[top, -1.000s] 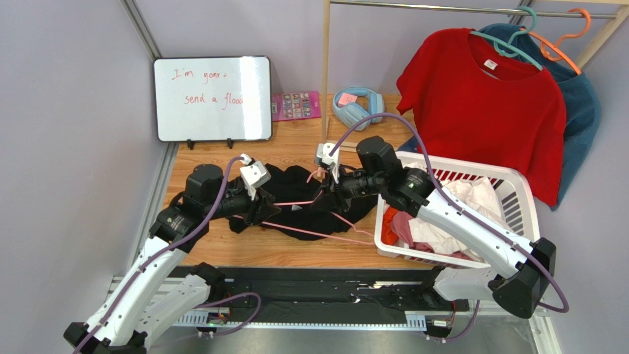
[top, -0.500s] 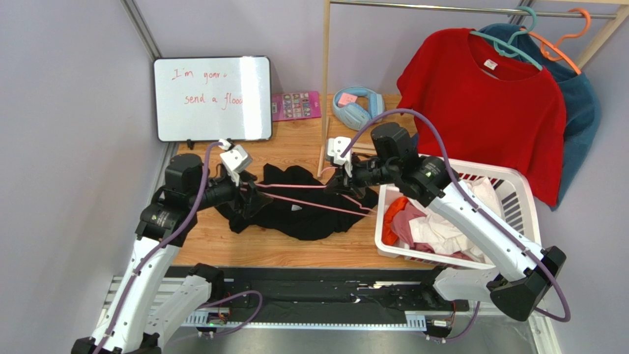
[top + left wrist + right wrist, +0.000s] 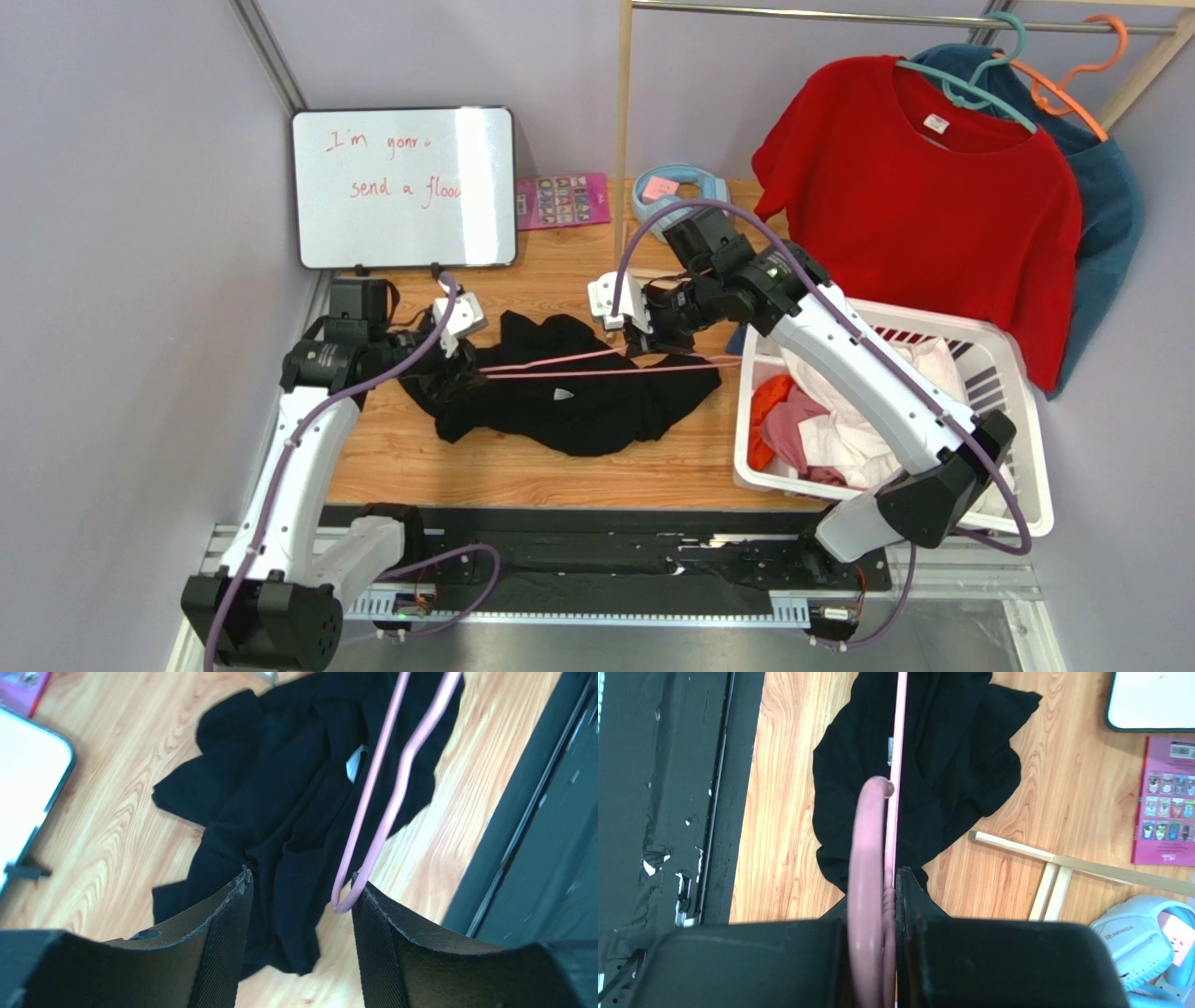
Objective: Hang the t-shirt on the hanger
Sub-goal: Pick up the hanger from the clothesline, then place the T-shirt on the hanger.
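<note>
My right gripper is clenched on the hook end of the hanger; the pink wire is pinched flat between the two fingers and runs straight away from them. My left gripper has its jaws apart and clamps nothing. The hanger's far corner sits in the gap, touching the inner face of one finger, so that end is propped at most, not gripped.

Seen from above, the hanger stretches level between my two grippers, well over the t-shirt. The t-shirt lies crumpled on the table, with its white neck label showing just beside the wire in the left wrist view. I see no part of the wire inside the neck or a sleeve, and the cloth hangs from nothing.

So I judge the task early on: the hanger is picked up and brought over the garment, and that is all. Left to do: find the neck opening, lift one side of it, feed a hanger shoulder through, then the other, and settle the shirt evenly on the frame.
</note>
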